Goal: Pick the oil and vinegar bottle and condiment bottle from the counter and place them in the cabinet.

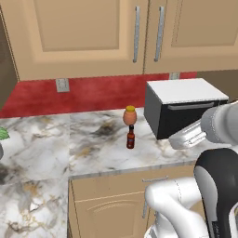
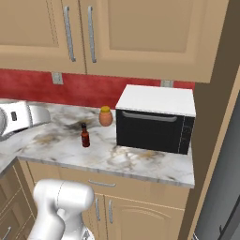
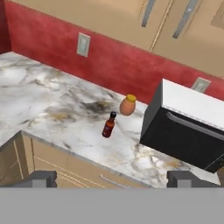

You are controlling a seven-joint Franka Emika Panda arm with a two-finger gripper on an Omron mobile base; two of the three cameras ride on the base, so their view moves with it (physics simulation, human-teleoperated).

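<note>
Left base view shows the small slim dark red-brown condiment bottle (image 1: 130, 137) upright on the white-grey veined marble counter (image 1: 93, 148), just in front of a squat orange yellow-lidded jar (image 1: 129, 115); a careless approach could topple either.

Right base view puts a black white-topped microwave (image 2: 156, 120) near the bottle's right, so a wide swing risks clipping it.

Hand view has the gripper (image 3: 112, 179) well short of the bottle, jaws wide apart, over the counter's front edge; closing early would grab nothing.

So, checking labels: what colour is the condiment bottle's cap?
Black, on the condiment bottle; hand view shows it best.
</note>
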